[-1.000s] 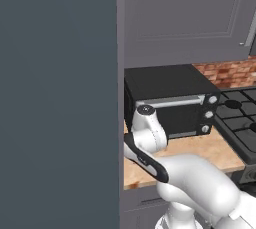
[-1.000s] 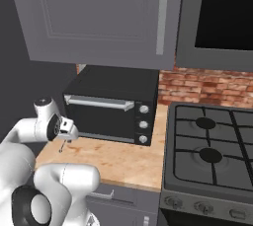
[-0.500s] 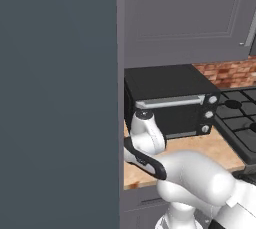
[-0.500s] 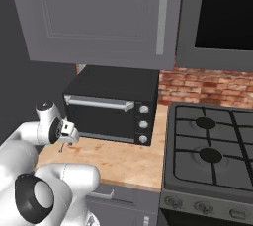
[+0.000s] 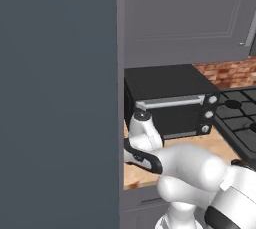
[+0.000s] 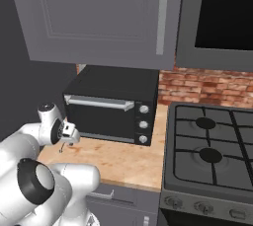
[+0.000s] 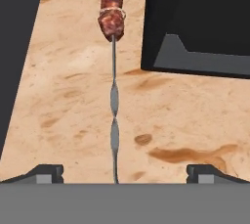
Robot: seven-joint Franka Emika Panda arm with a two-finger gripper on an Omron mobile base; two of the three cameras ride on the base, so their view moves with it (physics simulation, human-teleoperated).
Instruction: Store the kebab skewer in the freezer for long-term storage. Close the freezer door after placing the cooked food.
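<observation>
Where mottled wood shows | kebab skewer thin, twisted metal | gripper spread wide, empty

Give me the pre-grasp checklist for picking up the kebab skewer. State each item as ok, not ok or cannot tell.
1. Hand open: ok, fingertips stand wide apart.
2. Kebab skewer centred between the fingertips: ok, its stick runs up the middle of the hand view.
3. Skewer lying free on the counter: ok, apart from the toaster oven.
4. Fingertips low enough to close on the stick: cannot tell.
5. Freezer door open for storing: cannot tell; it shows as one flat grey face.
</observation>
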